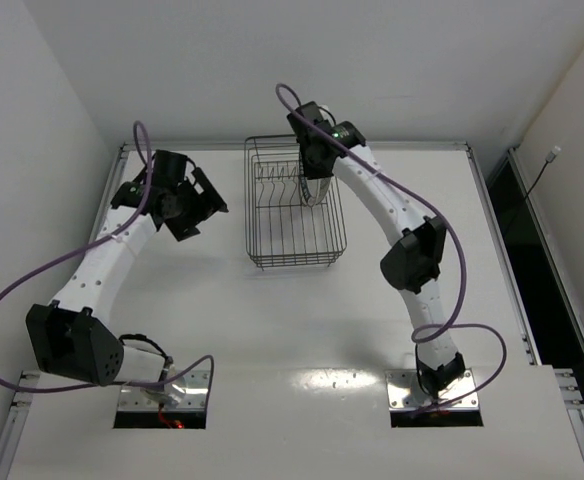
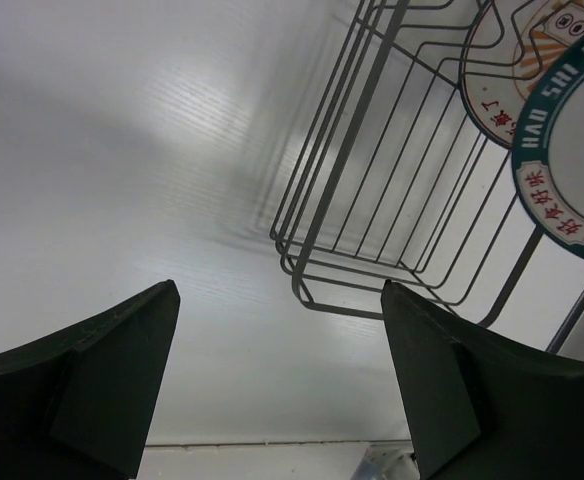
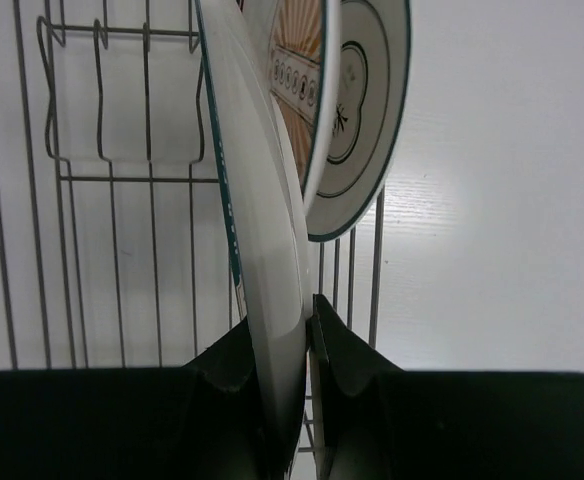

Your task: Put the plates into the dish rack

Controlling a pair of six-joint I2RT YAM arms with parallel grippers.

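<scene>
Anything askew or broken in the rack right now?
Nothing stands out. Two plates stand on edge in the rack, unbroken; the right pincer grips the third plate by its rim beside them.

R claw (image 3: 285,332) pinches plate (image 3: 262,200) (in rack (image 3: 122,179)).

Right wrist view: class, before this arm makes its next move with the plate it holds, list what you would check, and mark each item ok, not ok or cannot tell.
1. Right gripper shut on the edge of the teal-rimmed plate: ok.
2. That plate stands on edge inside the dish rack: ok.
3. Its lower edge sits between tines: cannot tell, the fingers hide it.
4. Clear gap to the sunburst plate beside it: cannot tell, the two overlap in this view.
5. Line-motif plate already racked behind them: ok.
6. Left gripper open, empty and outside the rack: ok.
</scene>
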